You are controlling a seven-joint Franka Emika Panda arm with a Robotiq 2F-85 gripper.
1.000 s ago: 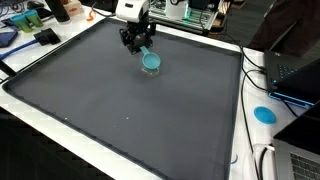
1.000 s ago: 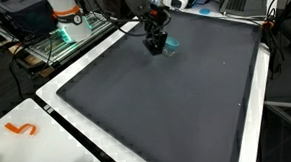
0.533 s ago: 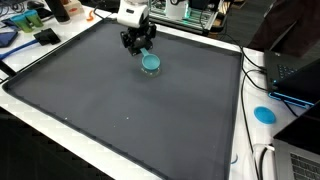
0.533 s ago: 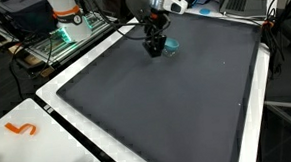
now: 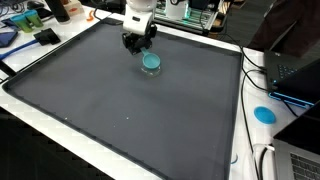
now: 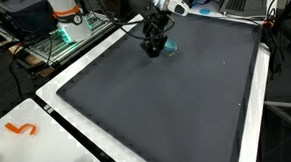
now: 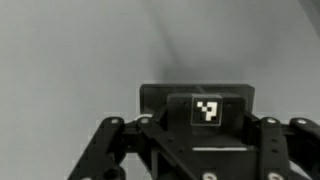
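Note:
A teal scoop rests on a small clear dish on the dark mat (image 5: 120, 110) near its far edge; it shows in both exterior views, partly hidden behind the gripper (image 6: 155, 47) at the teal rim (image 6: 172, 47). My gripper (image 5: 137, 44) hangs just above and beside it, toward the back edge, gripping its handle. The fingers are spread and hold the scoop. The wrist view shows only the gripper's black body with a square marker (image 7: 207, 110) over the plain grey mat; the fingertips and the scoop are out of that view.
A white border surrounds the mat. A blue disc (image 5: 264, 113), a laptop (image 5: 298, 75) and cables lie off one side. Cluttered items (image 5: 30, 25) stand at the back corner. An orange hook shape (image 6: 23, 128) lies on the white surface.
The gripper has barely moved and still holds the teal scoop. The scoop has stayed in place.

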